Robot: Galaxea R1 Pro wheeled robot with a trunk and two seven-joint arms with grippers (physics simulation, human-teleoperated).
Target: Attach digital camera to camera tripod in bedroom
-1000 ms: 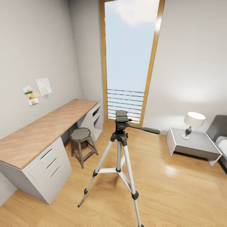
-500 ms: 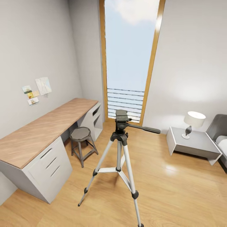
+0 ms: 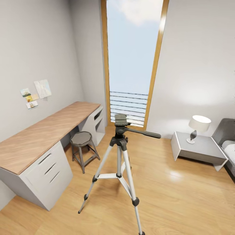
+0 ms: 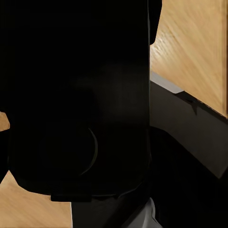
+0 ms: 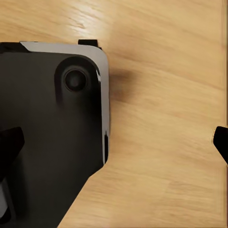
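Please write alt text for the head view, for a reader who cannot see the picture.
A camera tripod with silver legs stands on the wood floor of a bedroom, in front of a tall wood-framed window. A wood-topped desk and a stool are at left, a nightstand with a lamp at right.

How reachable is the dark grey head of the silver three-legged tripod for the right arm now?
Probably not yet: nothing blocks the tripod head, but the right gripper hangs low, pointing at the wood floor.
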